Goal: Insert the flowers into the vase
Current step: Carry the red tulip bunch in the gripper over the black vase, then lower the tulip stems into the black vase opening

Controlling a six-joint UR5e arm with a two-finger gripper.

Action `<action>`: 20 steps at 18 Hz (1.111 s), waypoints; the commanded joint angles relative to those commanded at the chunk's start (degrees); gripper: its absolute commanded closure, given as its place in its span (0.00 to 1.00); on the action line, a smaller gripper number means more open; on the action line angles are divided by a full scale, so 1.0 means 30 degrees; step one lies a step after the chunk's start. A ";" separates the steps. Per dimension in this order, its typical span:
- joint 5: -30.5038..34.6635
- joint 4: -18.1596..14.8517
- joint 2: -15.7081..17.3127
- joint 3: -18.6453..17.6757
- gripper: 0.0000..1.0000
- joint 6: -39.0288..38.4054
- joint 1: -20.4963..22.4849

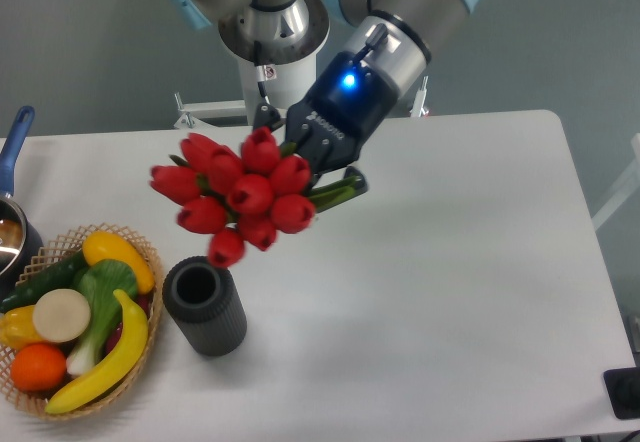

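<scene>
A robot gripper (322,174) clasps the green stems of red flowers (238,198), holding the tilted bunch above a dark vase (205,305) beside a fruit basket (148,259).

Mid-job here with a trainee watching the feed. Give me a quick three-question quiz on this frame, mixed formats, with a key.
1. True or false: the red tulip bunch already stands in the dark ribbed vase.
2. Multiple choice: what lies directly left of the vase? A) a wicker basket of toy fruit and vegetables B) a stack of plates C) a glass bottle
3. Fill in: the tool grips the bunch by its green ____, with the buds pointing left, above the white table.

Key: 1 false, the bunch is held in the air above and slightly right of the vase mouth, which is empty. 2 A. 3 stems.
</scene>
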 joint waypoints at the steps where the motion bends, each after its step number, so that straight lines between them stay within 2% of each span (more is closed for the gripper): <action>1: -0.0351 0.0000 -0.0089 0.0000 0.67 0.0265 -0.0204; 9: -0.1699 0.0000 -0.1203 0.0703 0.67 0.2435 -0.2285; 13: -0.1995 0.0000 -0.1525 0.0645 0.67 0.2992 -0.2753; 20: -0.3515 0.0000 -0.2141 0.0529 0.67 0.3080 -0.2696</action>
